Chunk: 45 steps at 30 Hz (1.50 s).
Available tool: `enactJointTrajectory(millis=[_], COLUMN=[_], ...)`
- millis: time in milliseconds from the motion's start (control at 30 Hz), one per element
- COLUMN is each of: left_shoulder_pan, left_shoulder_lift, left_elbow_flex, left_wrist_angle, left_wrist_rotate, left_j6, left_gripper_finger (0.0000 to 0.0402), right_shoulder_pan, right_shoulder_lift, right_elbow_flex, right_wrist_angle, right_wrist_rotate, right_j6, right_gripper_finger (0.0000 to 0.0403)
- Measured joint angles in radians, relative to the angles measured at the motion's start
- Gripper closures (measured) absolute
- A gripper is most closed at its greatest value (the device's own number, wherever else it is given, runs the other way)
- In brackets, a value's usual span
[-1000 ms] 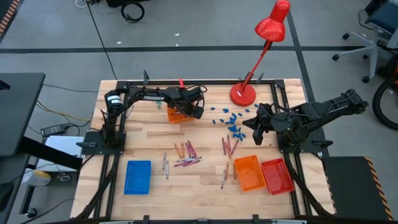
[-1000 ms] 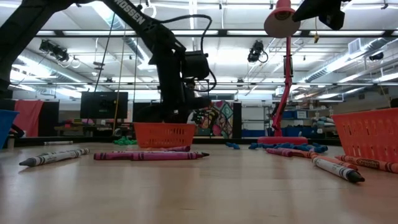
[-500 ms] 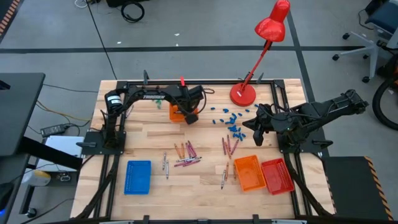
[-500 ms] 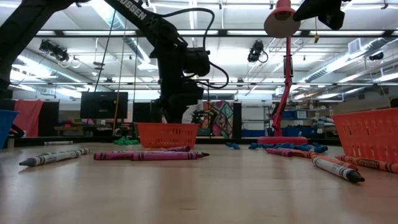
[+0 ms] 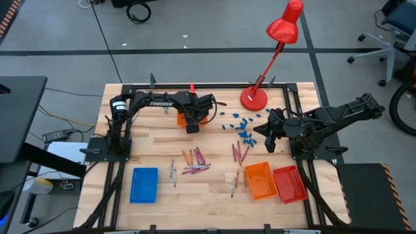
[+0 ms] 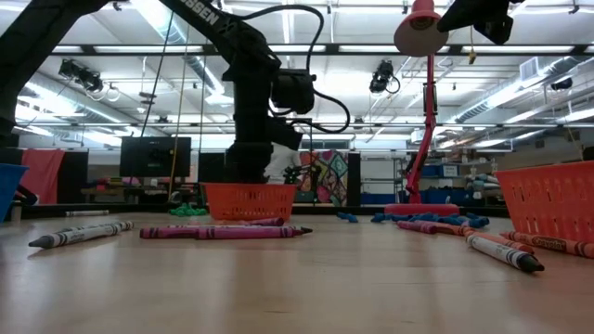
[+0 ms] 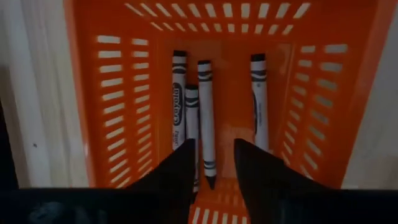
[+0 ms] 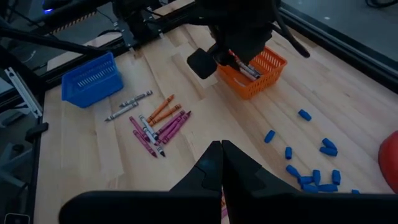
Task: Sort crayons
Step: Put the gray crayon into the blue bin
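An orange basket stands at the far middle of the table. In the left wrist view it holds several grey-white crayons lying flat on its floor. My left gripper hangs over the basket, open, fingers pointing down; one crayon lies below the gap. Loose orange, magenta and grey crayons lie at the table's middle, and more lie to their right. My right gripper waits shut above the right side of the table.
Small blue pieces are scattered at the far right, beside a red lamp's base. A blue tray stands near left. An orange tray and a red tray stand near right.
My left gripper has shifted a little toward the table's left and near edges, staying over the orange basket, and has turned about.
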Motion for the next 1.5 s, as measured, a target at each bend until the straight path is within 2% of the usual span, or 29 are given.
enactJointTrajectory(millis=[200,300,533,767,1000,1200,1500], left_shoulder_pan=[-0.013,-0.009,0.048,0.180,0.288,0.364,0.482], left_shoulder_lift=[-0.014,-0.058,-0.248,-0.427,-0.511,-0.503,-0.483], left_elbow_flex=[0.043,0.043,0.031,-0.201,-0.402,-0.500,-0.512], left_wrist_angle=[-0.156,-0.212,-0.184,-0.187,-0.226,-0.255,-0.245], left_wrist_rotate=[-0.032,-0.046,-0.066,-0.058,-0.035,0.002,-0.028], left_j6=[-0.073,-0.095,-0.109,-0.318,-0.615,-0.654,-0.565], left_gripper_finger=[0.0237,0.0240,0.0264,0.0277,0.0278,0.0276,0.0236], right_shoulder_pan=[0.000,0.000,0.000,0.000,0.000,0.000,-0.006], right_shoulder_lift=[0.000,0.000,0.000,0.000,0.000,0.000,0.000], right_elbow_flex=[0.000,0.000,0.000,0.000,0.000,0.000,0.000], right_wrist_angle=[-0.003,-0.003,-0.005,-0.004,-0.004,-0.003,-0.003], right_wrist_rotate=[0.000,0.000,-0.003,-0.002,0.004,0.004,0.005], right_j6=[0.000,0.000,0.000,0.003,-0.006,-0.025,-0.035], right_gripper_finger=[0.0395,0.0395,0.0395,0.0395,0.0395,0.0395,0.0395])
